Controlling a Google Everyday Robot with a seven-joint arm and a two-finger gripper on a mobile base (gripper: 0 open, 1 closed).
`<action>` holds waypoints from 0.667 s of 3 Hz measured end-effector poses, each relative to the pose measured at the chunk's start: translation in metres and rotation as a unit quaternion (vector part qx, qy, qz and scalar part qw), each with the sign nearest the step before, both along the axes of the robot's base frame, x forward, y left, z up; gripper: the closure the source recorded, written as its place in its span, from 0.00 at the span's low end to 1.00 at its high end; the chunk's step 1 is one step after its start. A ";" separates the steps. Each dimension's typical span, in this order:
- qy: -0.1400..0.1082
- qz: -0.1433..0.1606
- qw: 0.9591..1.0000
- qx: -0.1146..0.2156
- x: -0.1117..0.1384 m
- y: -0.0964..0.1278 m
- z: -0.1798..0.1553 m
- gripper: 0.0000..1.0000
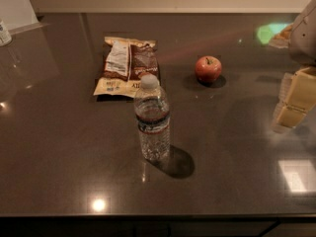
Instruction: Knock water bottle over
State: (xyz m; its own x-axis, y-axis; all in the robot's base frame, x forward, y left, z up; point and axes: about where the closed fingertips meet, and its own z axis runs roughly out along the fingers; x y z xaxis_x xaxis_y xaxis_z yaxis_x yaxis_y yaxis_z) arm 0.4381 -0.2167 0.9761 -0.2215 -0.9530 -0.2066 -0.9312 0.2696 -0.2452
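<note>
In the camera view, your gripper (295, 98) was way over at the right edge of the frame, just its pale yellowish end poking in, with a grey bit of the arm above it. Honestly couldn't tell whether the claw was apart or together from that angle, since part of it was cut off by the edge. It wasn't gripping anything you could see, and it sat well apart from everything on the counter.

The water bottle (152, 120) stood upright near the middle of the dark, glossy countertop (59, 147), white cap on top, dark label band with red edging around the ribbed clear body. Its shadow fell to the lower right of the base. Nothing was touching it.

Behind the bottle you had a snack bag (127, 65) lying flat, brown and cream coloured, with the bottle's cap overlapping its lower right corner in the frame. Whether the two actually touched, no idea. The red apple (208, 69) sat off to the right of the bag, between the bottle and the gripper but further back, stem up.

A small white container (4, 32) peeked in at the far left edge, and a green glow (269, 32) showed on the counter near the top right.
</note>
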 end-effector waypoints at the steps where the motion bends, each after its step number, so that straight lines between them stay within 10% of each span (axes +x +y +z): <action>1: -0.001 0.000 1.000 0.000 0.000 0.000 0.000 0.00; 2: 0.004 0.011 1.000 0.025 0.003 0.012 -0.004 0.00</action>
State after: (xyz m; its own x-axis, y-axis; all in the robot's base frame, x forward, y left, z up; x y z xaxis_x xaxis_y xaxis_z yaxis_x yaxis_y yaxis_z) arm 0.4416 -0.2045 0.9723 -0.2029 -0.9463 -0.2518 -0.9386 0.2612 -0.2253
